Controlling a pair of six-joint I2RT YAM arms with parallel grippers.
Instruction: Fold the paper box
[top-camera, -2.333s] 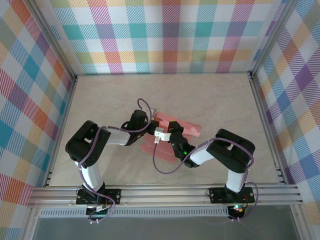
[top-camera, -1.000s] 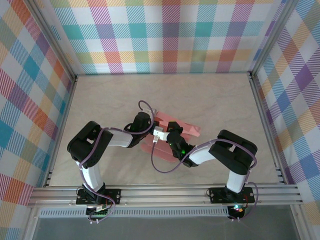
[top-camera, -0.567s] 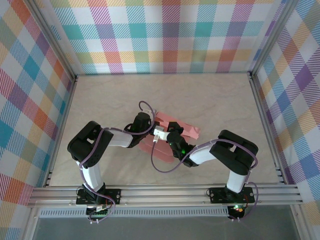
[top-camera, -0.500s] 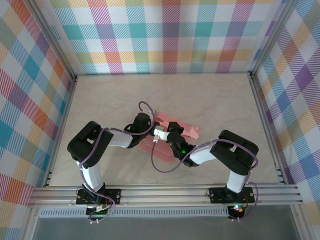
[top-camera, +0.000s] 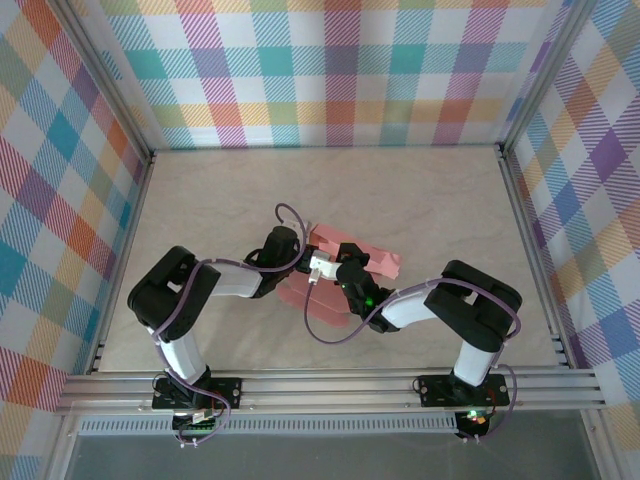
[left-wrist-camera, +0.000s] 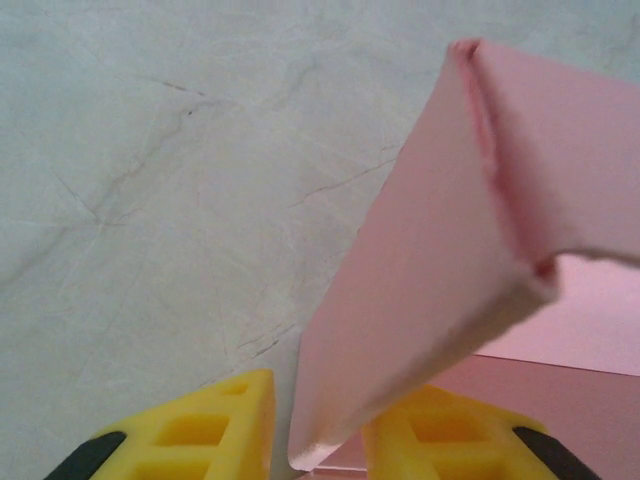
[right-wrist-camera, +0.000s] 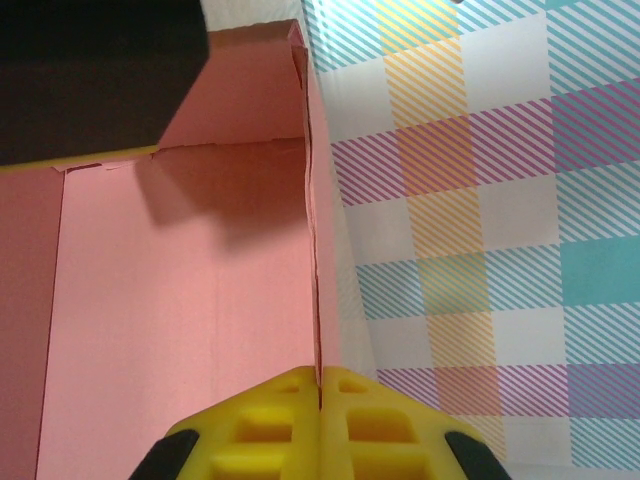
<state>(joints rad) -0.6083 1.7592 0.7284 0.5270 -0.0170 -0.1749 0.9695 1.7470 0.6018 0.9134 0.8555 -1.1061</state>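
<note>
the left gripper (left-wrist-camera: 322, 400) reaches the paper box (top-camera: 372, 262) from the box's left side, yellow fingers (left-wrist-camera: 215, 430) parted around a raised pink wall and apparently not clamping it. just right of that wall, the right gripper (right-wrist-camera: 320, 378) has its fingers pressed together, pinching the thin edge of another upright wall. the half-folded box lies on the marbled table (top-camera: 430, 200).
</note>
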